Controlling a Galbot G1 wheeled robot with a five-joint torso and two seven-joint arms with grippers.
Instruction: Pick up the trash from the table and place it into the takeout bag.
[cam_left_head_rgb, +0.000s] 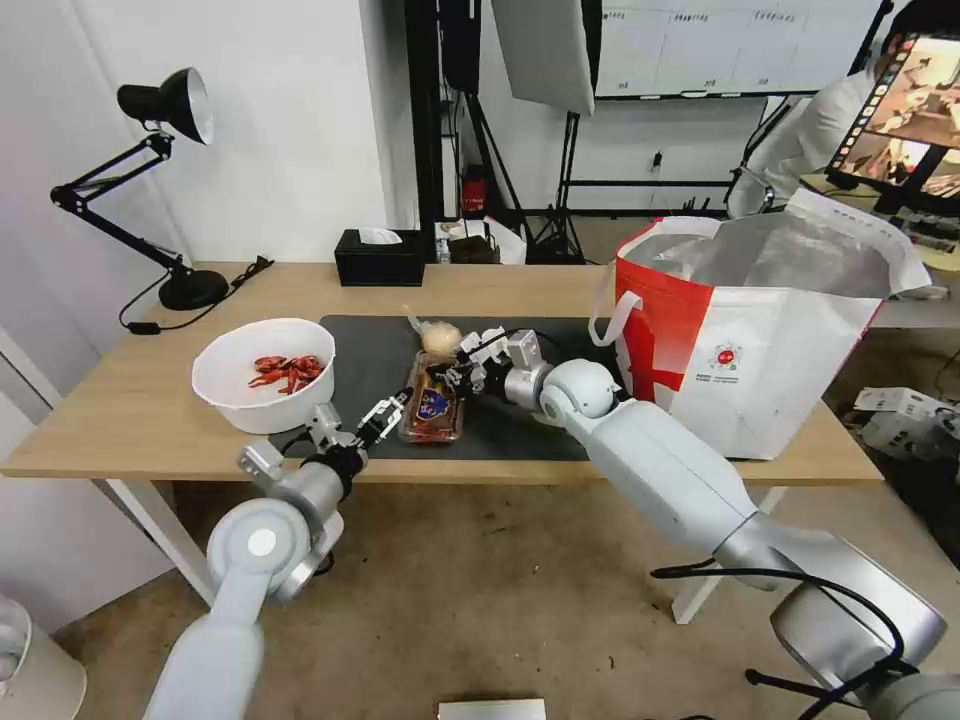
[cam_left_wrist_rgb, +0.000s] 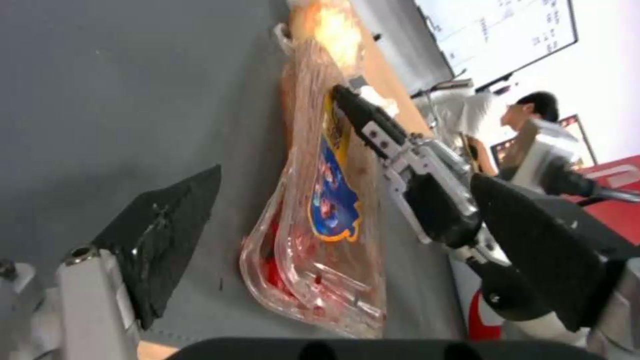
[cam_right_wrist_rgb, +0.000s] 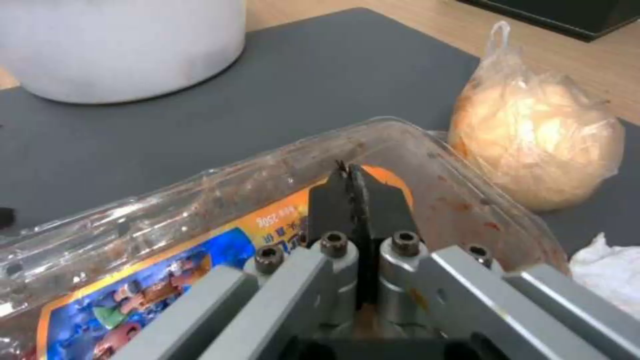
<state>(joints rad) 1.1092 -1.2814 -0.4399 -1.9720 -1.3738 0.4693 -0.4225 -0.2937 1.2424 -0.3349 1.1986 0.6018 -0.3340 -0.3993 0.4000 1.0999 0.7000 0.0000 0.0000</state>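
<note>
A clear plastic tray (cam_left_head_rgb: 432, 408) with a blue and orange label lies on the dark mat (cam_left_head_rgb: 375, 350). My right gripper (cam_left_head_rgb: 452, 378) is at its far end, fingers pressed together on the tray's thin plastic (cam_right_wrist_rgb: 200, 220). Beside that end lie the beige ball in clear wrap (cam_right_wrist_rgb: 540, 145) and a crumpled white tissue (cam_right_wrist_rgb: 607, 270). My left gripper (cam_left_head_rgb: 372, 415) stands open at the tray's near left side, its fingers either side of the tray (cam_left_wrist_rgb: 320, 200). The white bowl of red shells (cam_left_head_rgb: 265, 375) sits to the left. The takeout bag (cam_left_head_rgb: 760, 340) stands open at the right.
A black tissue box (cam_left_head_rgb: 378, 258) sits at the table's back edge and a black desk lamp (cam_left_head_rgb: 165, 200) at the back left corner. Bare wood (cam_left_head_rgb: 130, 420) lies left of the bowl.
</note>
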